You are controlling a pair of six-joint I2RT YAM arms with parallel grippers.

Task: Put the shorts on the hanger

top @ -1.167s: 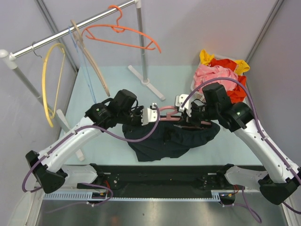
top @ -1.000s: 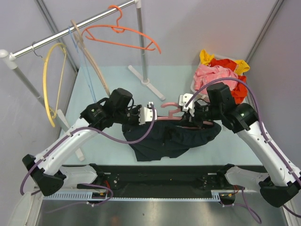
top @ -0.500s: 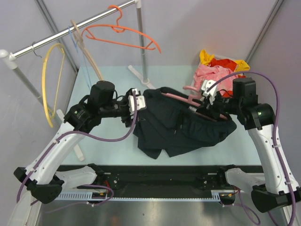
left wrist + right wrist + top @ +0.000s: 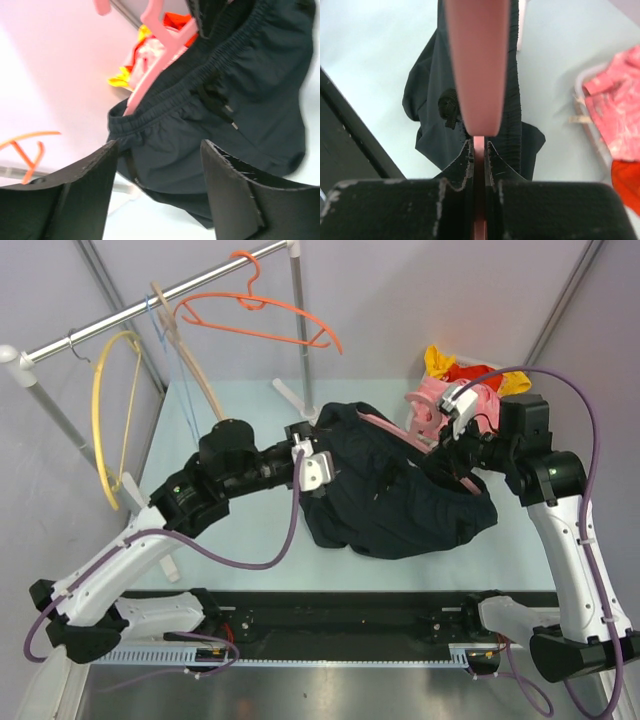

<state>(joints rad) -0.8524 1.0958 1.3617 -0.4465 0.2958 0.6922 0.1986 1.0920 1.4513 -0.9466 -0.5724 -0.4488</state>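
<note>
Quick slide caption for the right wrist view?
Right gripper shut on the pink hanger, dark shorts hanging from it.

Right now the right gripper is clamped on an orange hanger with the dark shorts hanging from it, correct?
Not quite. The hanger is pink, not orange; the right wrist view shows it. The right gripper is clamped on it, with the dark shorts hanging from it.

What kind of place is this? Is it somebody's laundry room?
Probably not a home. It looks like a robot test booth set up for laundry practice. Plain grey walls close in a pale table, a metal clothes rail holds spare hangers, and a heap of clothes sits at the back right.
</note>
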